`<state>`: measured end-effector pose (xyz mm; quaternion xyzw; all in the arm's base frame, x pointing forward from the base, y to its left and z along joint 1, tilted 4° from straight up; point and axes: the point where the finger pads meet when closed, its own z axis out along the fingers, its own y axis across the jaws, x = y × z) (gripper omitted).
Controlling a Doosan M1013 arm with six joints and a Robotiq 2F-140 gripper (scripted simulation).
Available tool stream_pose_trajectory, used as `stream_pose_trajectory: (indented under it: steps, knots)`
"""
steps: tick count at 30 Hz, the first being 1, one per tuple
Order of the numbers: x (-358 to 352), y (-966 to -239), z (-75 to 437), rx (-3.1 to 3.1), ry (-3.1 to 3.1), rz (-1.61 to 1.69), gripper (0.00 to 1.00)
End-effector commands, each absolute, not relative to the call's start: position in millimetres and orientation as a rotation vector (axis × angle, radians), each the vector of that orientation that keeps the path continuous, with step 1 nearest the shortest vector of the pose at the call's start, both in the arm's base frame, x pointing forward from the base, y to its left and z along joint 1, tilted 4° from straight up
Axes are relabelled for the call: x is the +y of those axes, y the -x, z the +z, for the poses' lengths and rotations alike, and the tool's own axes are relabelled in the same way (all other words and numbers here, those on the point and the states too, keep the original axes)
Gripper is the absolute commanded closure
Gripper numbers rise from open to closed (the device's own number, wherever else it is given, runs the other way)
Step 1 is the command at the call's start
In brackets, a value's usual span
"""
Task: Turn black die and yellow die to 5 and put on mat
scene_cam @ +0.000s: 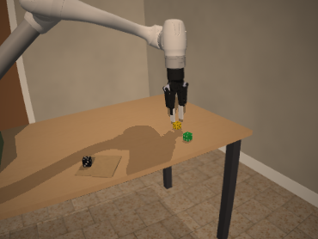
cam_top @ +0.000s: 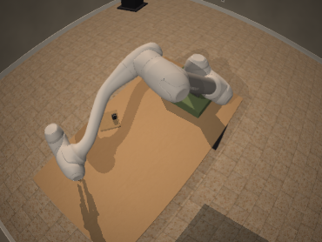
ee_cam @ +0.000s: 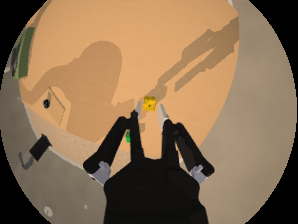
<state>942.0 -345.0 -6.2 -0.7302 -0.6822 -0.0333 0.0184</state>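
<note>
My gripper (scene_cam: 177, 120) (ee_cam: 149, 107) points down over the yellow die, fingers partly apart, with nothing held. The yellow die (scene_cam: 177, 125) (ee_cam: 149, 101) rests on the table just below the fingertips; the wrist view shows it between them with small gaps at its sides. The green die (scene_cam: 187, 137) (ee_cam: 128, 137) sits close by, nearer the table's front edge. The black die (cam_top: 114, 117) (scene_cam: 87, 162) (ee_cam: 46, 104) stands at one side of the thin tan mat (cam_top: 108, 125) (scene_cam: 105, 167) (ee_cam: 56, 109); whether it is fully on it I cannot tell. Top numbers are too small to read.
The wooden table (cam_top: 144, 161) (scene_cam: 56, 137) carries everything. A green block-like object (cam_top: 197, 109) (ee_cam: 24, 52) stands by the arm's base. The arm (cam_top: 97, 104) (scene_cam: 107, 21) reaches over the table and casts long shadows. In the top view it hides the yellow and green dice.
</note>
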Motion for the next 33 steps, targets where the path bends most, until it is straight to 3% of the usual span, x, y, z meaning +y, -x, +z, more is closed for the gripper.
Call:
stream_pose_trajectory:
  steps: [1, 33]
  knots:
    - [-341, -943, -9, -2.123, 2.265, -0.098, 0.65]
    - [-339, -944, -38, -2.123, 2.265, -0.098, 0.65]
